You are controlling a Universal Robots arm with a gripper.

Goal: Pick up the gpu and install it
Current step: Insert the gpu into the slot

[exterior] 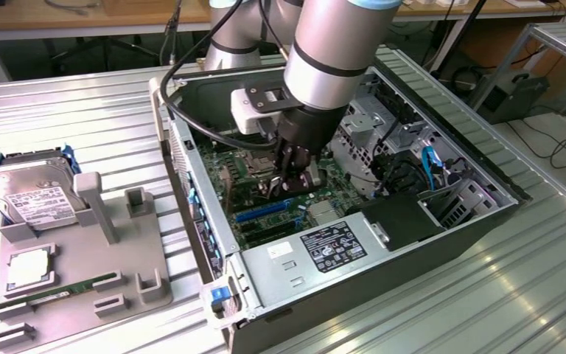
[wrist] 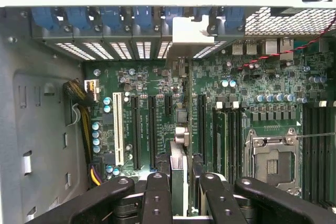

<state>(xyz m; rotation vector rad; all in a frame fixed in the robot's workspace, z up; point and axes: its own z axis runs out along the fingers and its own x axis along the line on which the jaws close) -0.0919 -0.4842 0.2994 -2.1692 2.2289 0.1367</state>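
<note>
One claw (exterior: pixel 296 179) is what we see, reached down inside the open computer case (exterior: pixel 480 221), its black fingers (wrist: pixel 157 198) pinching the gpu (wrist: pixel 180 182) edge-on between them. We see the card standing upright on the green motherboard (wrist: pixel 262 82), its thin edge running between the black expansion slots (wrist: pixel 152 129) toward the case's rear wall, where its pale bracket (wrist: pixel 191 30) sits against the row of blue slot clips (wrist: pixel 79 19). We cannot tell whether it is fully seated. The arm (exterior: pixel 337 51) comes down steeply from above, wrist pointing into the case middle. Near the case's front edge we see the power supply (exterior: pixel 312 254) with a black label, its writing too small to read. On the grey fixture (exterior: pixel 77 287) outside lie a hard drive (exterior: pixel 32 195) with white label and a green memory stick (exterior: pixel 57 291).
</note>
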